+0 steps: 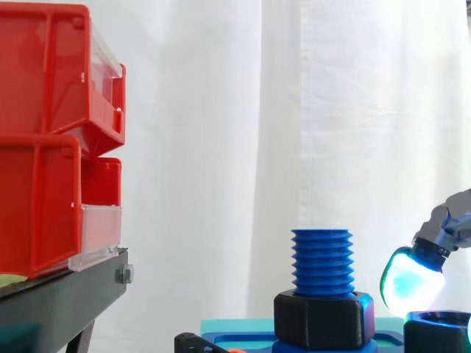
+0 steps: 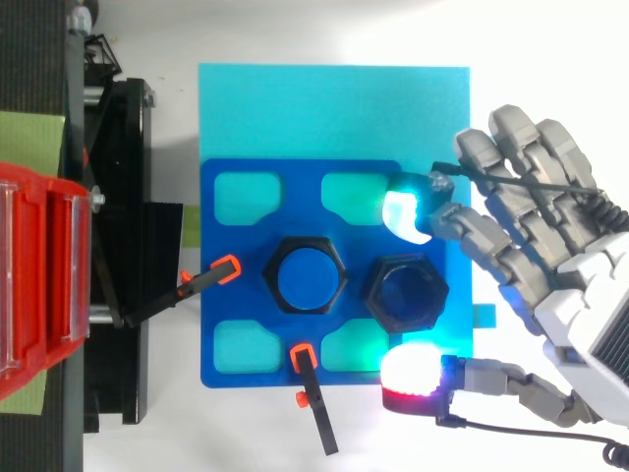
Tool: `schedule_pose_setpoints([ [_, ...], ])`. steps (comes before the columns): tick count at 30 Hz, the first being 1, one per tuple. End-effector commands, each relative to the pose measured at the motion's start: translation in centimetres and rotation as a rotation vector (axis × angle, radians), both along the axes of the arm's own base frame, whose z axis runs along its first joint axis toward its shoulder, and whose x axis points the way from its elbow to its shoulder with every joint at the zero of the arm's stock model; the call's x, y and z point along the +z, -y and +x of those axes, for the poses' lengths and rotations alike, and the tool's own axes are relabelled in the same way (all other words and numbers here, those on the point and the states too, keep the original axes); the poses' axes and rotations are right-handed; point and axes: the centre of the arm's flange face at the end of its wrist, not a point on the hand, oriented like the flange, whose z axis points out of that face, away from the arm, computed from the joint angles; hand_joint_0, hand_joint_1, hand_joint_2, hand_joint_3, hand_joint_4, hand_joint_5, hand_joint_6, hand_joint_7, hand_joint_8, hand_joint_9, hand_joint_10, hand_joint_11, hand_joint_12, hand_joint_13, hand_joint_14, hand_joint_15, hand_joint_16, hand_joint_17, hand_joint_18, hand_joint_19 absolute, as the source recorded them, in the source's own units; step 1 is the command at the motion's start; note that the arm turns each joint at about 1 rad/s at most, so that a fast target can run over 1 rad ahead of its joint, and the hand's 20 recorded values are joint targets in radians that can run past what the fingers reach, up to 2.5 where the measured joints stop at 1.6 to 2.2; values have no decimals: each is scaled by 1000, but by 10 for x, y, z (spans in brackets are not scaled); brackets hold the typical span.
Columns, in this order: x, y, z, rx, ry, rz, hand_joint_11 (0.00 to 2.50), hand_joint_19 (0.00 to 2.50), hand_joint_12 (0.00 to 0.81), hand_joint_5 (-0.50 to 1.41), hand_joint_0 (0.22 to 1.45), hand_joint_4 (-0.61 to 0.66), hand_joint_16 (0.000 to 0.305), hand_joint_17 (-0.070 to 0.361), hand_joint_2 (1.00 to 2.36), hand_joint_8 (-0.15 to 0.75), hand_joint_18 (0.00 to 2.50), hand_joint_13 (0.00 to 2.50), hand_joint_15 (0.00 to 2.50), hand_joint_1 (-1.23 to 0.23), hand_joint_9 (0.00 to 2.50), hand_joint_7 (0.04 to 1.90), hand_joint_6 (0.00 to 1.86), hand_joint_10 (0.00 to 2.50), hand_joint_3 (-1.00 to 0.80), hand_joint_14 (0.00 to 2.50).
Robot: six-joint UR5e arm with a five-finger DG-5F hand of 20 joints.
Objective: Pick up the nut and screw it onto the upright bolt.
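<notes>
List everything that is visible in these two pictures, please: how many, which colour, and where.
bolt: one, blue, upright at the plate's middle
hex collar: one, black, around the bolt's base
nut: one, black, on the plate beside the bolt
plate: one, blue, on the sheet
sheet: one, cyan, under the plate
clamps: two, black with orange tips, at the plate's edges
bins: two, red, stacked on the stand
stand: one, black, left
curtain: white, behind
robot hand: one, grey, open, glowing fingertips either side of the nut

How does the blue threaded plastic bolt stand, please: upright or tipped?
Upright: the blue threaded bolt rises vertically from a black hexagonal nut around its base.
</notes>
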Motion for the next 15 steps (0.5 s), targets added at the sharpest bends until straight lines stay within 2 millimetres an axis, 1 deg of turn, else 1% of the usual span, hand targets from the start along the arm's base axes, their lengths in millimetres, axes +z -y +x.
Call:
schedule_pose_setpoints([
  [1,0,-3,0,8,-1,-2,0,0,409,-285,395,172,68,153,1000,266,0,0,0,-603,69,773,502,0,-500,0],
  [9,-1,-3,-2,20,-19,-15,0,0,407,-281,400,174,68,152,1000,268,0,0,0,-608,75,781,502,0,-500,0],
  [15,-1,0,0,29,-17,-16,0,0,397,-268,415,193,65,147,1000,270,0,12,0,-621,103,813,503,0,-500,0],
])
